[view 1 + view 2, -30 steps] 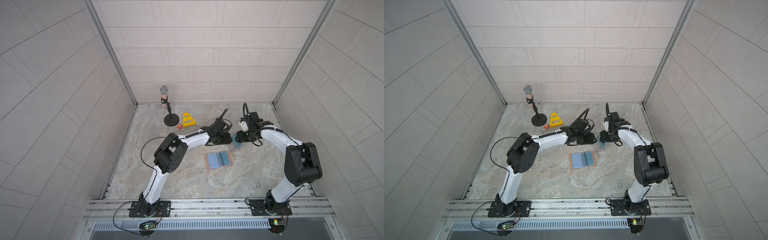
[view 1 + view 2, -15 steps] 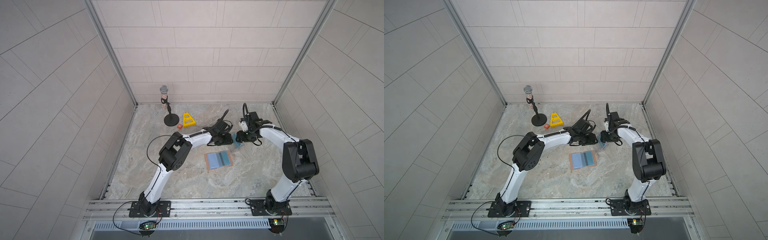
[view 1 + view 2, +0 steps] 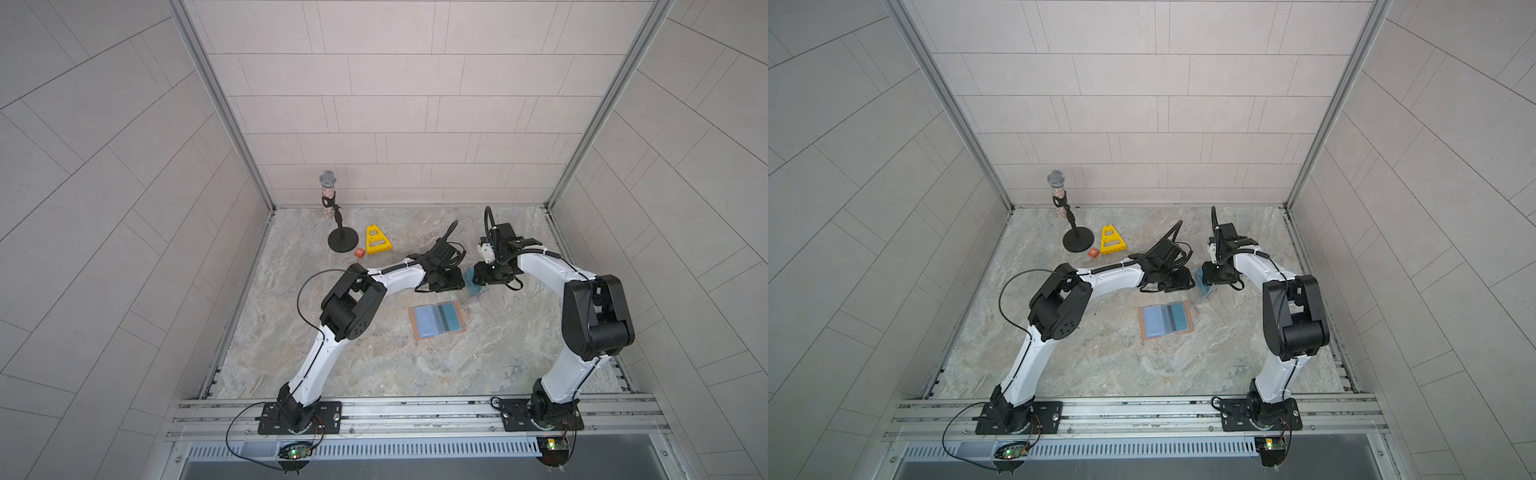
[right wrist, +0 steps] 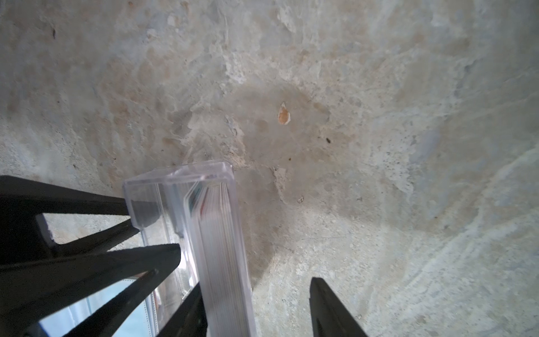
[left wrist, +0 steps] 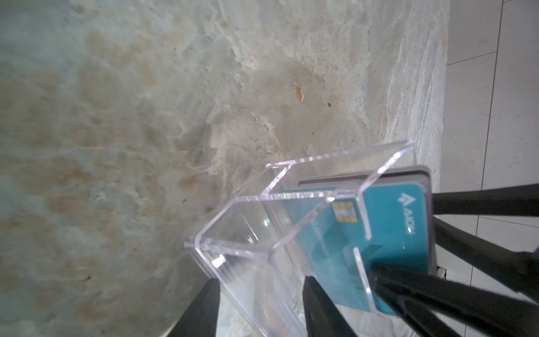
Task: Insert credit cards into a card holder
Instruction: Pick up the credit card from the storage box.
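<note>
The card holder (image 3: 412,325) lies open on the table with a light blue card (image 3: 426,325) and a teal card (image 3: 451,318) in it. Behind it stands a clear plastic stand (image 3: 477,292) (image 3: 1205,292) with a stack of credit cards, a teal one (image 5: 390,233) in front. My left gripper (image 5: 259,309) (image 3: 460,283) has its jaws on either side of the stand's empty front part (image 5: 239,233); whether they press it does not show. My right gripper (image 4: 259,309) (image 3: 478,280) is open around the card stack (image 4: 221,248): one finger (image 4: 189,309) lies against it and the other (image 4: 329,309) stands well apart.
A microphone on a round black base (image 3: 343,241), a yellow triangular piece (image 3: 377,241) and a small orange tile (image 3: 359,252) sit at the back left. Tiled walls close in the table on three sides.
The left arm's elbow has swung a little to the right. Both grippers stay at the clear stand, and the left jaws stand a bit narrower.
</note>
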You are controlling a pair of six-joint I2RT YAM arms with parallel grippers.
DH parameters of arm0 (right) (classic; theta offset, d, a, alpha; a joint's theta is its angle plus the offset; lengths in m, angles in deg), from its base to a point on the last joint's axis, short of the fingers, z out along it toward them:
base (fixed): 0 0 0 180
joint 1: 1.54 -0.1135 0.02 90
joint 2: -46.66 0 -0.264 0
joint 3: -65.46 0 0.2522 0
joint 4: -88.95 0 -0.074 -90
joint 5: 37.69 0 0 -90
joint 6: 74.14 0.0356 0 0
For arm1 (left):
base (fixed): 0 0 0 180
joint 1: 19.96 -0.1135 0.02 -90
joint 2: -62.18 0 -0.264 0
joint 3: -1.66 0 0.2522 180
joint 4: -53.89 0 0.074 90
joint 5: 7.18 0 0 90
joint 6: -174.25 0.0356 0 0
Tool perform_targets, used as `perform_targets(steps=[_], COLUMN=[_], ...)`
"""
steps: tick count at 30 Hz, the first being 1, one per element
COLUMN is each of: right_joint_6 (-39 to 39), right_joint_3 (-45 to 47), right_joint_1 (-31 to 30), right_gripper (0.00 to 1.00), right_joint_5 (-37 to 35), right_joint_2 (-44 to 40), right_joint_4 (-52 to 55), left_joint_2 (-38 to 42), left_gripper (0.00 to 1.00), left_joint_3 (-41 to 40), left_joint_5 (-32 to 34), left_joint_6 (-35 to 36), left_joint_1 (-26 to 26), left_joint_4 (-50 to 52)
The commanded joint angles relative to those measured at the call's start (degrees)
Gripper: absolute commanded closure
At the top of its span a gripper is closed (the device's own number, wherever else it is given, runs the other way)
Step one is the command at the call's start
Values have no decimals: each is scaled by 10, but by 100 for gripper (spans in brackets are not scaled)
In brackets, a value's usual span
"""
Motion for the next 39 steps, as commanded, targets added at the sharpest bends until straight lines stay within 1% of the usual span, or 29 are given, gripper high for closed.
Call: perform_targets(steps=[1, 3, 11, 22, 28, 31, 33, 35, 39], right_joint_6=[-11, -11, -12, -10, -11, -12, -16, -19, -13], right_joint_3=[-9, -8, -16, -25, -26, -26, -25, -26, -25], right_joint_1=[4, 4, 4, 2, 3, 2, 1, -2, -7], right_gripper=[46, 47, 50, 55, 59, 62, 62, 59, 57], right_joint_5=[-48, -51, -58, -58, -58, -51, -38, -25, -35], right_joint_2=[2, -3, -21, -35, -38, -38, -37, -31, -21], right_joint_4=[20, 20, 34, 54, 58, 61, 62, 64, 56], left_joint_2=[-16, -14, -10, -5, -5, -5, -5, -5, -5], left_gripper=[52, 53, 60, 61, 61, 61, 61, 61, 61], left_joint_3=[-9, -15, -28, -37, -38, -38, -38, -38, -39], left_joint_5=[13, 14, 16, 15, 13, 13, 12, 10, 7], left_joint_6=[5, 21, 23, 23, 21, 21, 21, 21, 19], left_joint_1=[-5, -7, -14, -16, -17, -17, -18, -19, -19], left_joint_4=[34, 36, 36, 33, 33, 33, 32, 31, 30])
